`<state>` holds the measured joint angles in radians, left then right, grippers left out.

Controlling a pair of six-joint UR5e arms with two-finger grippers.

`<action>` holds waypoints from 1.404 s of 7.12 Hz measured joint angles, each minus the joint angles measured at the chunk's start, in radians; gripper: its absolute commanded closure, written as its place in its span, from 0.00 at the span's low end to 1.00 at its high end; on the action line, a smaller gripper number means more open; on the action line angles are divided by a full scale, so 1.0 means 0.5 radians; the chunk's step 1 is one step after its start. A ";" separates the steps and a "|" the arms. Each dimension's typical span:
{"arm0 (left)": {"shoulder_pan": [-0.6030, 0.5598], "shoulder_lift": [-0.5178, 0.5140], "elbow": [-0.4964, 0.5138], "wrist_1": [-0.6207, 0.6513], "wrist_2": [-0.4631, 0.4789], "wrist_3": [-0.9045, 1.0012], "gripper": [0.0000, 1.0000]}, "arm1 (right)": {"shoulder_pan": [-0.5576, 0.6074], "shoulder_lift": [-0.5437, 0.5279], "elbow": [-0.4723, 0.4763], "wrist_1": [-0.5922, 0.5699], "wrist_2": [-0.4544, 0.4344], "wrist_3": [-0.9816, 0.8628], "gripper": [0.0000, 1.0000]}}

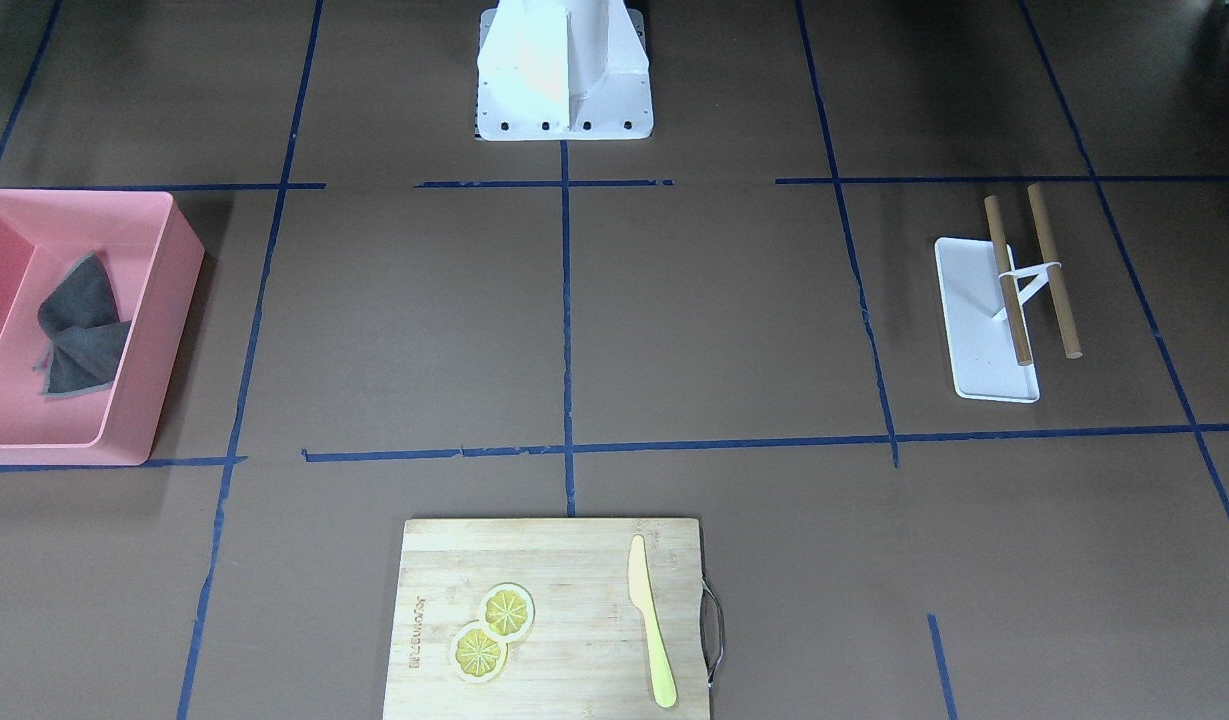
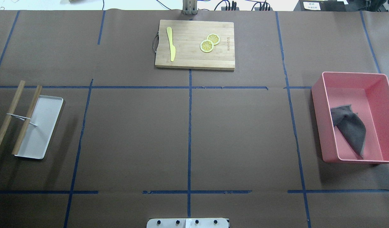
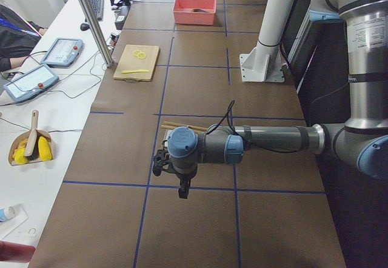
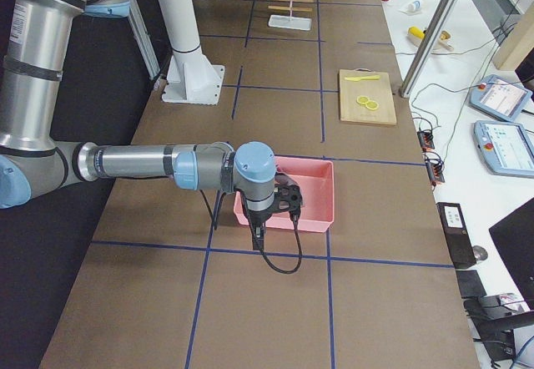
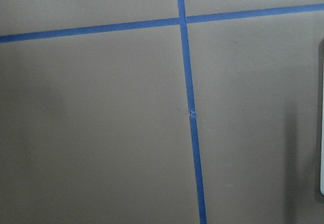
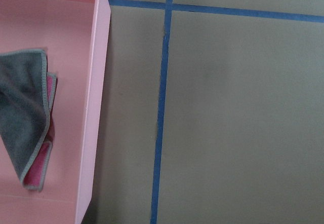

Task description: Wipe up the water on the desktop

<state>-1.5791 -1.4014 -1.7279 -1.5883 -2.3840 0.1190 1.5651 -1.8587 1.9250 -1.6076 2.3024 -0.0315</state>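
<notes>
The desktop (image 2: 134,136) is a matte brown surface with blue tape lines; no water shows on it in any view. A grey cloth (image 2: 349,126) lies crumpled in a pink bin (image 2: 317,95) on my right; the right wrist view shows the cloth (image 6: 23,122) too. My left gripper (image 3: 161,162) hangs over the desktop near the white tray. My right gripper (image 4: 290,200) hangs beside the pink bin (image 4: 313,194). Both show only in the side views, so I cannot tell whether they are open or shut.
A wooden cutting board (image 2: 188,60) with two lemon slices (image 2: 210,42) and a yellow knife (image 2: 171,44) lies at the far middle. A white tray (image 2: 39,139) with two wooden sticks (image 2: 7,117) lies on my left. The robot base (image 1: 564,75) stands at the near edge.
</notes>
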 measured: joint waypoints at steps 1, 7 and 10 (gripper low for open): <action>-0.001 -0.002 -0.010 -0.005 0.000 0.001 0.00 | -0.020 0.002 0.000 0.007 0.000 0.011 0.00; 0.003 0.010 0.009 0.008 0.026 -0.002 0.00 | -0.088 0.020 0.003 0.014 0.021 0.015 0.00; 0.012 -0.004 -0.011 0.063 0.069 0.000 0.00 | -0.090 0.020 0.006 0.015 0.022 0.014 0.00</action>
<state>-1.5729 -1.4036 -1.7333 -1.5569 -2.3496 0.1191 1.5203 -1.8485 1.9279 -1.6000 2.3132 -0.0245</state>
